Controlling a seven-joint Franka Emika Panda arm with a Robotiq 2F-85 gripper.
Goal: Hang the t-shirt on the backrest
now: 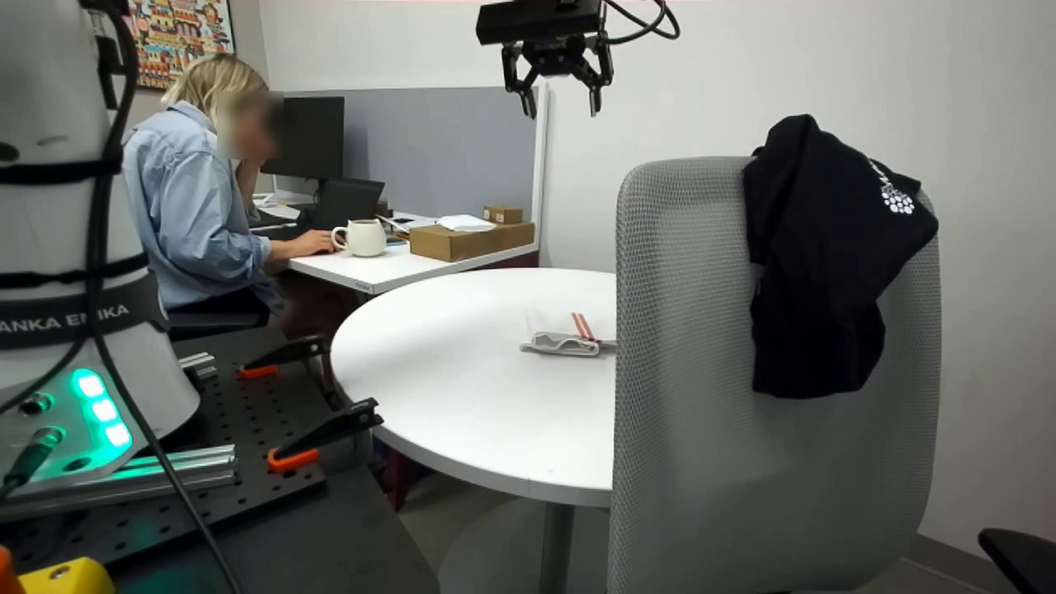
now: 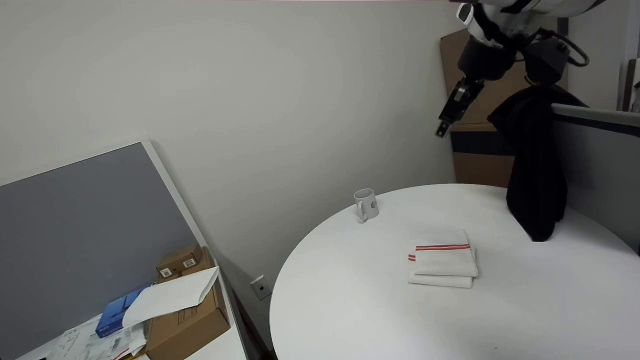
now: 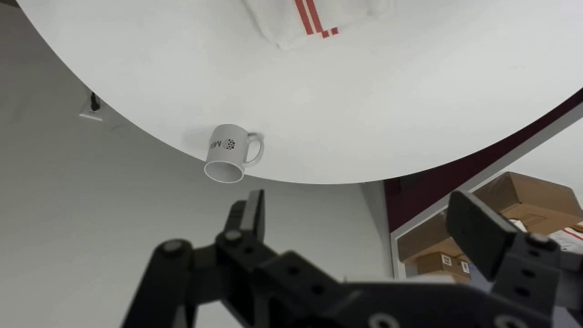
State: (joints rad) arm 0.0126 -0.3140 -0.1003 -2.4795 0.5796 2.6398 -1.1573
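The black t-shirt hangs draped over the top edge of the grey mesh backrest, with a white print near its upper right. In an exterior view the t-shirt hangs down the table side of the backrest too. My gripper is open and empty, high above the round table and apart from the t-shirt. It also shows from the side. In the wrist view the two fingers of the gripper stand wide apart with nothing between them. The t-shirt and backrest are out of the wrist view.
A round white table stands by the backrest. A folded white towel with red stripes lies on it. A white mug stands near its far edge. Cardboard boxes lie on a desk, where a person sits.
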